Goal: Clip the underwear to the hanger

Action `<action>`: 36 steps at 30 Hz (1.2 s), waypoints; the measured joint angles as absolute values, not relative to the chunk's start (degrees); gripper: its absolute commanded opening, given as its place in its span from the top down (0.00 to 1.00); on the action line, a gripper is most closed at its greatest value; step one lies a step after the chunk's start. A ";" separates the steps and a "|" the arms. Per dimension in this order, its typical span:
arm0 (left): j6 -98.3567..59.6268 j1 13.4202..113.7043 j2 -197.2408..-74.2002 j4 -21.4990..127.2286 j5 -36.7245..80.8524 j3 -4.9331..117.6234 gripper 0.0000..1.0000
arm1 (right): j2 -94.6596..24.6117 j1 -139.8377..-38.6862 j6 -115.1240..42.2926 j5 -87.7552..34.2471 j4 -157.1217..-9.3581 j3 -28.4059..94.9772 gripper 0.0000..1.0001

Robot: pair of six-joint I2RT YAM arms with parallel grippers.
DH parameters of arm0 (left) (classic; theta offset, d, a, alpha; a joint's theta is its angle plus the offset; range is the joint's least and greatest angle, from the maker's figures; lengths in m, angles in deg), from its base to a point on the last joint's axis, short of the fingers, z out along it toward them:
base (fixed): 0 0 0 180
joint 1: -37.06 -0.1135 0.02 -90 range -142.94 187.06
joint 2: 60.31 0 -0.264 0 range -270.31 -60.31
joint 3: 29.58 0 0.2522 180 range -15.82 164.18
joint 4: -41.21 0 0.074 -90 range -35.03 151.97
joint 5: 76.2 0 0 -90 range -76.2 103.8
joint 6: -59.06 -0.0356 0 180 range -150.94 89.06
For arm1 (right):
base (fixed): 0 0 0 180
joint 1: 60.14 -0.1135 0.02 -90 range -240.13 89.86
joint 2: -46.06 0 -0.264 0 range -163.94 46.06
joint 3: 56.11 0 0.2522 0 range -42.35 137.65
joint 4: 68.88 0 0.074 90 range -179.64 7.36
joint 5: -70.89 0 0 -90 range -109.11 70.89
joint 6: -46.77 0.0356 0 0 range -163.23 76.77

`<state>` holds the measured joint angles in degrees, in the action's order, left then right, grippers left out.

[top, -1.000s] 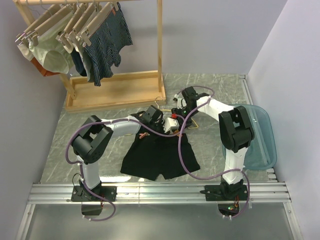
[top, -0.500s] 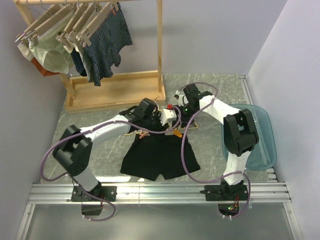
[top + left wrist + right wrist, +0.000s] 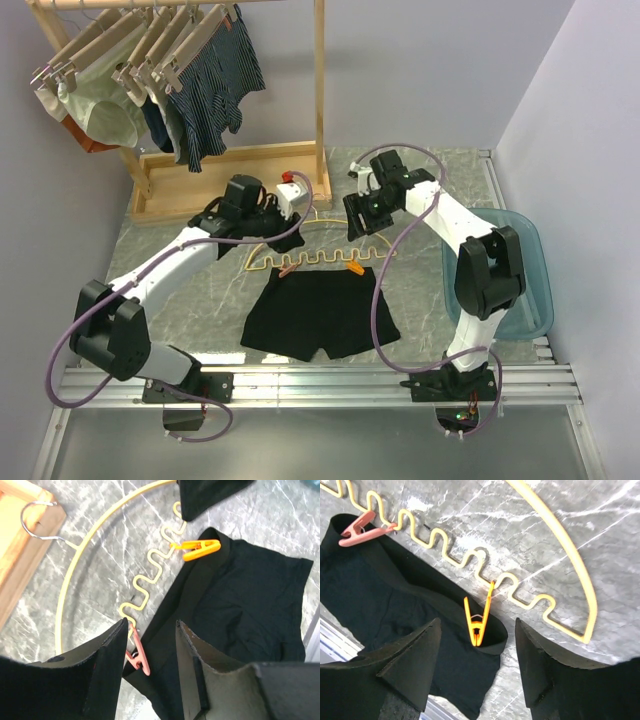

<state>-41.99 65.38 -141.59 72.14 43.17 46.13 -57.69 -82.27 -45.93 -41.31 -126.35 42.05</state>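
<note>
From my seat, the underwear lies flat on the worktop between the two arms, with its waistband along the wavy lower bar of the hanger and its legs pointing back towards the arm bases. The hanger lies flat too. Its arch bows away from me, and its metal hook rests at the edge of the wooden rack base.

The orange clip hangs from the wavy bar and sits over one corner of the waistband. The pink clip sits at the other corner, touching the fabric (I cannot tell from here whether it really bites the cloth).

The left fingers hover above the pink-clip end of the bar. They are parted with nothing between them and are clear of both hanger and fabric. The right fingers are spread wider and are also empty. They hang over the orange clip without touching it.

In the overhead view both wrists sit on the far side of the hanger, left near the hook, right beyond the arch. A blue tub sits at the right edge of the worktop, well apart from the underwear.
</note>
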 measured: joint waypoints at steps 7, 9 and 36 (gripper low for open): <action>-43.89 69.09 -142.84 71.96 44.61 43.51 0.54 | -58.32 -82.31 -46.56 -39.19 -130.85 43.12 0.34; -44.33 71.32 -144.26 71.07 45.68 42.72 0.56 | -58.61 -82.51 -46.80 -38.73 -132.42 43.04 0.35; -39.11 73.86 -157.37 58.54 49.11 38.68 0.58 | -77.21 -89.08 -49.30 -38.86 -144.69 54.20 0.42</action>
<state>-39.11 73.86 -157.37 58.54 49.11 38.68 -77.21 -89.08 -49.30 -38.86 -144.69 54.20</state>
